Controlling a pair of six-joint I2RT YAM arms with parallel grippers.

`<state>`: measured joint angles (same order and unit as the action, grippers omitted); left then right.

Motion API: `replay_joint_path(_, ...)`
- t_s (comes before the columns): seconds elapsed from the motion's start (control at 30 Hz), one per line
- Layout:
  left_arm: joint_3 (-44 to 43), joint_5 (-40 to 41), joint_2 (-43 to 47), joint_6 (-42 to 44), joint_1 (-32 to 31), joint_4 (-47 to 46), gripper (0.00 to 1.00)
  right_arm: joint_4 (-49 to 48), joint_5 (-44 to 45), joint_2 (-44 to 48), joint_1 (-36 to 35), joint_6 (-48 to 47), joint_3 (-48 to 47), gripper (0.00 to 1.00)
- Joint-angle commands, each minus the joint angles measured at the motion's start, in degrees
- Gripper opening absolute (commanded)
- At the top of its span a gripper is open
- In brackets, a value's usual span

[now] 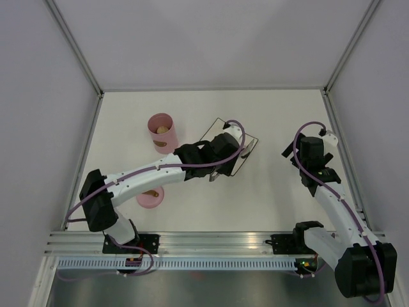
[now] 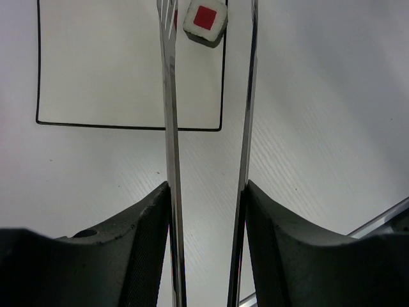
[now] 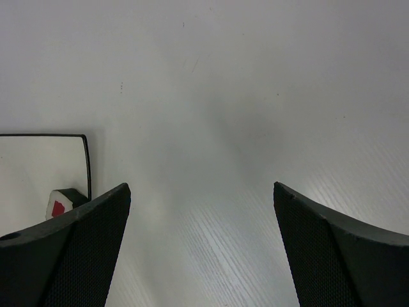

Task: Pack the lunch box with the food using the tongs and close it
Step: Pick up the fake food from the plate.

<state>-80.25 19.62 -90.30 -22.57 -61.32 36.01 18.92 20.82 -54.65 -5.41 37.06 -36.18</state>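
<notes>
My left gripper (image 2: 208, 185) is shut on the tongs (image 2: 169, 128), its two pads pressing the silvery arms from outside. The arms stay apart and reach out over the white plate (image 2: 96, 77). A sushi roll (image 2: 205, 19) with a red centre lies on the plate between the tong tips. In the top view the left gripper (image 1: 220, 157) covers most of the plate (image 1: 248, 146). The pink lunch box (image 1: 160, 131) stands open to the left of it with a beige ball (image 1: 163, 130) inside. Its lid (image 1: 150, 198) lies partly under the left arm. My right gripper (image 3: 201, 187) is open and holds nothing.
The right wrist view catches the plate's corner (image 3: 38, 166) and the red-centred roll (image 3: 59, 204) at its left. The right gripper (image 1: 316, 157) hovers near the right side rail (image 1: 345, 147). The aluminium rail (image 1: 211, 240) runs along the near edge.
</notes>
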Motion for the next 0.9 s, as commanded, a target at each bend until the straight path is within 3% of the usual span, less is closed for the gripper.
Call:
replay_joint_path(0.0, 1.14, 0.33, -2.15, 3.13, -0.12, -5.86, 0.54, 0.16, 1.15, 0.16, 0.14, -1.9, 0.24, 0.98)
replay_joint_path(0.27, 2.03, 1.57, -4.44, 8.41, -0.12, -9.38, 0.55, 0.6, 1.59, 0.69, 0.14, -2.61, 0.67, 0.98)
replay_joint_path(0.87, 1.5, 1.83, -10.15, 9.47, 1.11, -10.43, 0.59, 0.33, 1.42, 0.07, 0.14, -2.25, 0.24, 0.98)
